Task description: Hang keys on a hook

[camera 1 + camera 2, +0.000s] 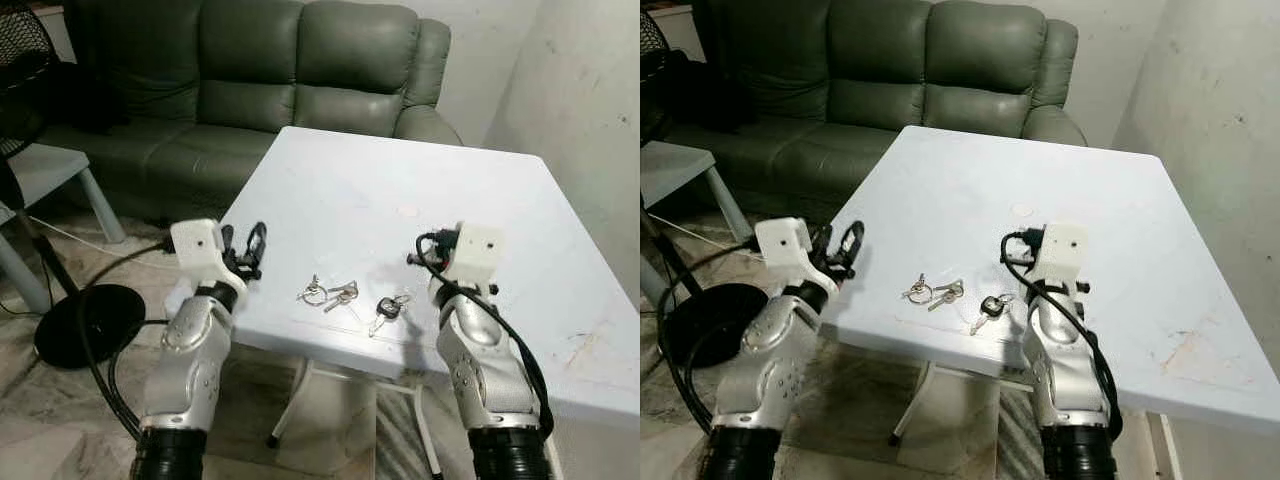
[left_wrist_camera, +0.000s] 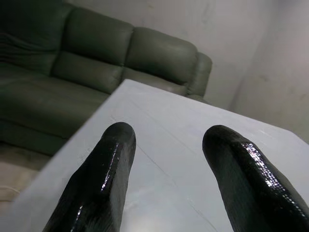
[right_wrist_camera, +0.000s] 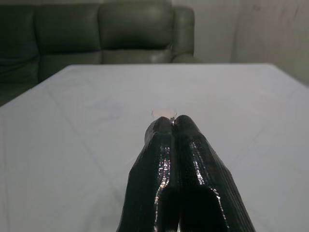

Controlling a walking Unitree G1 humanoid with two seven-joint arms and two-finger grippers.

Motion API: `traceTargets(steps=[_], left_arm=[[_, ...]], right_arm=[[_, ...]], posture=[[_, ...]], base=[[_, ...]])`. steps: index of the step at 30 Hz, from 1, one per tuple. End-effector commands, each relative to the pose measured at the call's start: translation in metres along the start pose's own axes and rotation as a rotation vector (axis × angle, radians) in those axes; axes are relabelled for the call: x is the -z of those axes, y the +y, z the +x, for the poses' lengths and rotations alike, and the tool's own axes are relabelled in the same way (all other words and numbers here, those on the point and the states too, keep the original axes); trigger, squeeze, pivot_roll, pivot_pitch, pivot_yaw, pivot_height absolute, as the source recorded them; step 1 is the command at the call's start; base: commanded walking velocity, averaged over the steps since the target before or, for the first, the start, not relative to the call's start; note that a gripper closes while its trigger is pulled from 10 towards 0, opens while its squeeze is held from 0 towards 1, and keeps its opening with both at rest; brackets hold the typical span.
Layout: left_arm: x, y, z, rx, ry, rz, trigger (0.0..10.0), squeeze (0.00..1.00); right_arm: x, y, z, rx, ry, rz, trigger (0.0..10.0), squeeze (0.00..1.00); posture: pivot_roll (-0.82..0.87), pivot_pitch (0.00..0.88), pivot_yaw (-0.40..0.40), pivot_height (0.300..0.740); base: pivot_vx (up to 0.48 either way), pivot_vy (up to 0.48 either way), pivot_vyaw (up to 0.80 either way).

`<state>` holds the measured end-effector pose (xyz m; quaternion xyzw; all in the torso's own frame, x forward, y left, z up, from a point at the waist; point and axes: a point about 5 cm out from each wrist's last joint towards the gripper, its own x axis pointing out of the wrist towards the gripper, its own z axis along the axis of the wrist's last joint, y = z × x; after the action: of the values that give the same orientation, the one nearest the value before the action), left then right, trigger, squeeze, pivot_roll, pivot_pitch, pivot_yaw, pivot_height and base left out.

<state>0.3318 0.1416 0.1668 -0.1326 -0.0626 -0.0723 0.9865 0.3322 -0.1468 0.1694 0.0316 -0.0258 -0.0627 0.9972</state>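
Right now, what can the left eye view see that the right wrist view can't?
Left eye view: the keys lying near the table's front edge, the open left tool by the table's left edge, and a fan base on the floor. Right wrist view: the right tool up close, with its fingers pressed together. Both: the white table and the green sofa behind it.

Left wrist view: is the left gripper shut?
No. The left gripper is open: its two black fingers stand apart with bare white table showing between them.
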Motion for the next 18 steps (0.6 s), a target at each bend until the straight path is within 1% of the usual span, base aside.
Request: traceTargets(steps=[1, 2, 3, 4, 5, 6, 8, 9, 10, 11, 12, 16, 18], left_arm=[[-0.012, 0.002, 0.005, 0.021, -0.042, 0.014, 10.0, 0.0], [-0.014, 0.003, 0.006, 0.026, -0.046, 0.011, 10.0, 0.0], [-0.016, 0.005, 0.006, 0.032, -0.045, -0.017, 10.0, 0.0], [-0.017, 0.006, 0.006, 0.031, -0.051, -0.03, 10.0, 0.0], [-0.017, 0.006, 0.005, 0.038, -0.052, -0.047, 10.0, 0.0], [-0.015, 0.006, 0.003, 0.054, -0.044, -0.047, 10.0, 0.0], [-0.012, 0.006, 0.002, 0.06, -0.029, -0.033, 10.0, 0.0], [-0.01, 0.005, -0.001, 0.074, -0.023, -0.033, 10.0, 0.0], [-0.007, 0.004, -0.003, 0.081, -0.017, -0.03, 10.0, 0.0], [-0.006, 0.004, -0.004, 0.082, -0.013, -0.031, 10.0, 0.0], [-0.003, 0.004, -0.006, 0.081, 0.0, -0.038, 10.0, 0.0], [0.0, 0.004, -0.009, 0.086, 0.009, -0.038, 10.0, 0.0], [0.0, 0.003, -0.009, 0.091, 0.01, -0.051, 10.0, 0.0]], right_arm=[[-0.021, -0.005, 0.003, 0.015, -0.089, -0.023, 0.0, 0.0], [-0.022, -0.006, 0.003, 0.018, -0.095, -0.028, 1.5, 0.0], [-0.025, -0.009, 0.002, 0.026, -0.12, -0.036, 1.5, 0.0], [-0.027, -0.011, 0.001, 0.03, -0.139, -0.049, 4.2, 0.0], [-0.028, -0.012, 0.0, 0.014, -0.161, -0.061, 10.0, 0.0], [-0.028, -0.013, -0.005, -0.035, -0.191, -0.048, 10.0, 0.0], [-0.026, -0.014, -0.009, -0.075, -0.201, -0.011, 10.0, 0.0], [-0.022, -0.016, -0.017, -0.134, -0.214, 0.017, 10.0, 0.0], [-0.019, -0.016, -0.023, -0.178, -0.228, -0.008, 10.0, 0.0], [-0.017, -0.015, -0.025, -0.196, -0.233, -0.022, 10.0, 0.0], [-0.013, -0.015, -0.031, -0.231, -0.23, -0.021, 10.0, 0.0], [-0.001, -0.018, -0.036, -0.193, -0.187, -0.053, 10.0, 0.0], [0.003, -0.017, -0.039, -0.204, -0.18, -0.04, 10.0, 0.0]], posture=[[0.0, 0.0, -0.048, 0.74], [0.0, 0.0, -0.047, 0.74], [0.0, 0.0, -0.047, 0.74], [0.0, 0.0, -0.046, 0.74], [0.0, 0.0, -0.046, 0.74], [-0.01, 0.0, -0.045, 0.74], [-0.01, 0.0, -0.045, 0.74], [-0.01, 0.0, -0.044, 0.74], [-0.01, 0.0, -0.043, 0.74], [-0.01, 0.0, -0.042, 0.74], [-0.01, 0.0, -0.042, 0.74], [-0.01, 0.0, -0.038, 0.74], [-0.01, 0.0, -0.036, 0.74]], base=[[0.0, 0.0, 0.0], [0.0, 0.0, 0.0], [0.0, 0.0, 0.0], [0.0, 0.0, 0.0], [0.0, 0.0, 0.0], [0.0, 0.0, 0.0], [0.0, 0.0, 0.0], [0.0, 0.0, 0.0], [0.0, 0.0, 0.0], [0.0, 0.0, 0.0], [0.0, 0.0, 0.0], [0.0, 0.0, 0.0], [0.0, 0.0, 0.0]])
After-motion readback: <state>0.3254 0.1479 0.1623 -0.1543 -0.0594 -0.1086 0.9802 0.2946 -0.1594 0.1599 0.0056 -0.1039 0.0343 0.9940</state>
